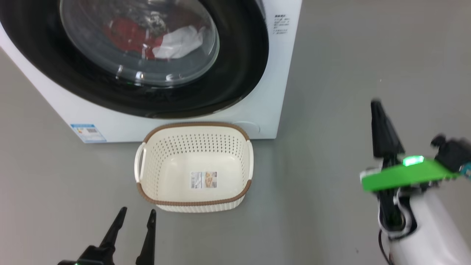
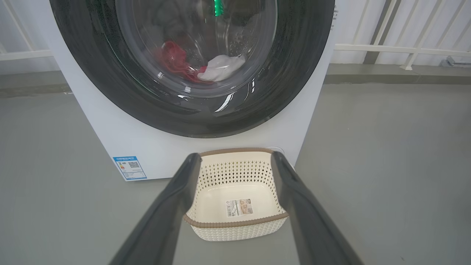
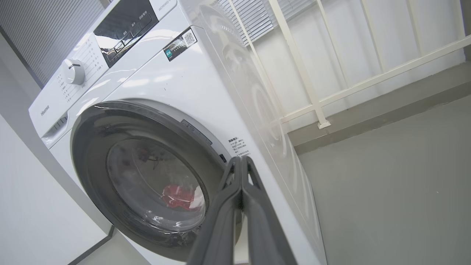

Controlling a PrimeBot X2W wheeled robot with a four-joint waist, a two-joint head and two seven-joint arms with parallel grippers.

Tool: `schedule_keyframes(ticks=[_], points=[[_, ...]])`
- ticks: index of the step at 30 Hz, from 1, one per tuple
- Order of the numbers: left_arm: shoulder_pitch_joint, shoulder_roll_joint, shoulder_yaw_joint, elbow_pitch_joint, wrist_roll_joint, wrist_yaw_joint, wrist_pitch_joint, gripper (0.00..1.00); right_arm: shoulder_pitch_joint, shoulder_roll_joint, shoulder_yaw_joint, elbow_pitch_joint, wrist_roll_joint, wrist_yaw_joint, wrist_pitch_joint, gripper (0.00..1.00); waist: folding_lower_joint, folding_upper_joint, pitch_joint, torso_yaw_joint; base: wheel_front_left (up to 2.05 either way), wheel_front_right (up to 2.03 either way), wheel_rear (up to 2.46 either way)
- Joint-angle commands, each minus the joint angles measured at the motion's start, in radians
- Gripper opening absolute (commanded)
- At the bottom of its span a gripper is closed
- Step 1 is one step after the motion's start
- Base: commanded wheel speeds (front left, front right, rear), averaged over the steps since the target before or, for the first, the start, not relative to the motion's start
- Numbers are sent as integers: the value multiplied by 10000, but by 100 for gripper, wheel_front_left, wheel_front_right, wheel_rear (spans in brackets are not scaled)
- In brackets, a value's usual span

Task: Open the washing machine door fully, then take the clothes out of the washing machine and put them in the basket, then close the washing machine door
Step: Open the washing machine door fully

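Seemingly the washing machine [image 3: 173, 84] reads "Hisense"; blue label [image 1: 88, 133] illegible.

white washing machine [image 1: 265, 92], glossy black door rim [image 1: 239, 66], red and white clothes [image 1: 147, 36], cream perforated basket [image 1: 195, 147] with brown rim, grey floor [image 1: 331, 110]

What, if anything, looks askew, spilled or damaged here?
Nothing stands out. The washing machine door sits shut, the clothes lie inside behind its glass, and the basket stands upright and empty on the floor.
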Motion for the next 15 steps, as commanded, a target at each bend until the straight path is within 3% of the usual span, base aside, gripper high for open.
schedule_keyframes(ticks=[1,8,15], points=[[-398,101,223,-204,-121,-55,-124,100,-718,-55,262,-320,276,-7,-65,0,0,-1,332,229,0,0,0],[-941,101,3,-154,-265,-84,-124,100,-2516,-73,164,-116,1332,-7,-65,0,0,-1,1116,659,0,0,0],[-1440,101,-237,-116,-407,-97,-124,100,-3880,-667,494,222,2844,-7,-65,0,0,-1,1811,1029,0,0,0]])
